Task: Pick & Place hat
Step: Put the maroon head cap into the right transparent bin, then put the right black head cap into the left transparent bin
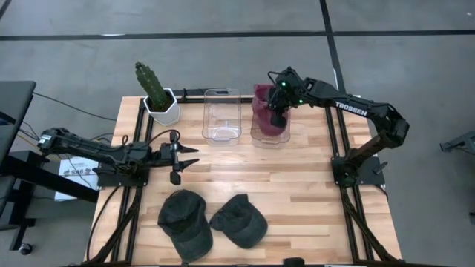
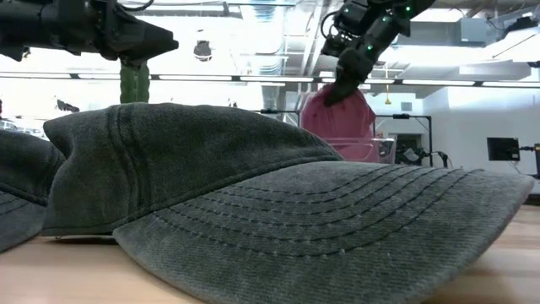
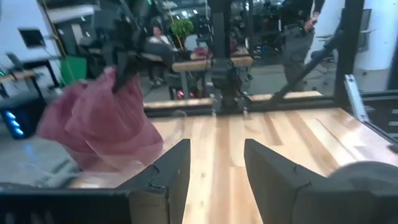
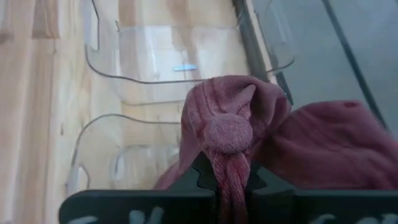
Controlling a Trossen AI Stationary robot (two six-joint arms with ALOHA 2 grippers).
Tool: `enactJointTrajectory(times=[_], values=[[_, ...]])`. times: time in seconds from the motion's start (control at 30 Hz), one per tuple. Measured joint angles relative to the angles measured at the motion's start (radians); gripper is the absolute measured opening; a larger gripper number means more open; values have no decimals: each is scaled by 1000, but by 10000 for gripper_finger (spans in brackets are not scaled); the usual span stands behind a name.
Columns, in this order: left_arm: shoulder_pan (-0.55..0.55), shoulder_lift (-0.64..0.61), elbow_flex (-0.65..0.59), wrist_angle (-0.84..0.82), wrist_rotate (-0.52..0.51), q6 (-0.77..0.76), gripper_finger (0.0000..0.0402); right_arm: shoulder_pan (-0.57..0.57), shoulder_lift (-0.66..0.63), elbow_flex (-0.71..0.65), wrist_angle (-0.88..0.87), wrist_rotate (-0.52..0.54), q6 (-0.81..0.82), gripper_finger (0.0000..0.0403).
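At the far edge of the wooden table (image 1: 297,185), the right gripper (image 1: 277,113) is positioned over the right-hand clear container (image 1: 269,132), its fingers pinched together on the crown of the maroon hat (image 1: 265,105); the right wrist view shows the fabric around the top button bunched between the two fingers (image 4: 205,180). The maroon hat hangs from this grip, with its lower part inside the container and its upper part above the rim, as the low view confirms. A second clear container (image 1: 222,115) stands just beside the first, to its left in the high view, and holds nothing visible. A cactus in a white pot (image 1: 158,96) stands at the far left corner of the table. The left gripper (image 1: 185,155) hovers above the left side of the table, pointing toward the centre, with its fingers apart and nothing between them; the left wrist view shows bare tabletop in the gap. Two dark grey hats lie on the near part of the table: the left dark hat (image 1: 185,222) and the right dark hat (image 1: 239,220), touching or nearly touching each other. Both are well apart from either gripper. A person (image 3: 298,37) stands in the room beyond the table
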Motion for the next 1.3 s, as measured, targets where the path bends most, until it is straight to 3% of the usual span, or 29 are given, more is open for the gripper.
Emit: enactJointTrajectory(times=[0.63,0.77,1.1,1.3], values=[[118,0,42,71,0,141,149,-45,8,0,3,-4,35,12],[136,0,42,77,0,141,149,-45,8,0,-31,-4,61,52],[146,0,42,79,0,141,149,-43,-9,0,-83,-1,64,196],[145,0,42,79,0,141,149,-39,-94,1,-127,4,53,233]])
